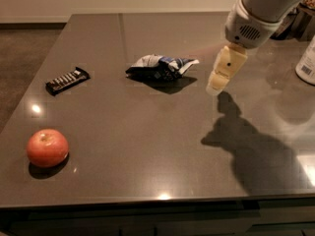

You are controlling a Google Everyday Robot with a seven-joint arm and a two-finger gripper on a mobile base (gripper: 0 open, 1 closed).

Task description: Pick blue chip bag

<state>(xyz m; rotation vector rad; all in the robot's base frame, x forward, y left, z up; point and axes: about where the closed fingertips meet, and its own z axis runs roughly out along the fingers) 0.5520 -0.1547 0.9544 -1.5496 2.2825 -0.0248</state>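
The blue chip bag lies crumpled and flattened on the dark table, a little above the middle of the view. Nothing touches it and its shadow pools on its near side.

From the bag, the gripper hangs at about 3 o'clock, near but clearly apart, above the tabletop with its tip tilted down toward the bag. We see it edge-on as one pale block, so we cannot tell whether it is open or closed.

At 9 o'clock from the bag, well apart, lies a black candy bar. At about 8 o'clock, farther off near the front edge, sits an apple.

We judge the main risk to be the bag's low, limp shape. A descent that stops high would close on air or pinch only a loose fold, which could slip out on the lift. Coming in from the side could push the light foil across the smooth top instead of catching it. Pressing too low would drive the tip into the hard surface.

As for containers, the bag looks squashed nearly flat, and we cannot see what it holds. A white bottle stands at the right edge, far out at 3 o'clock, its contents hidden.
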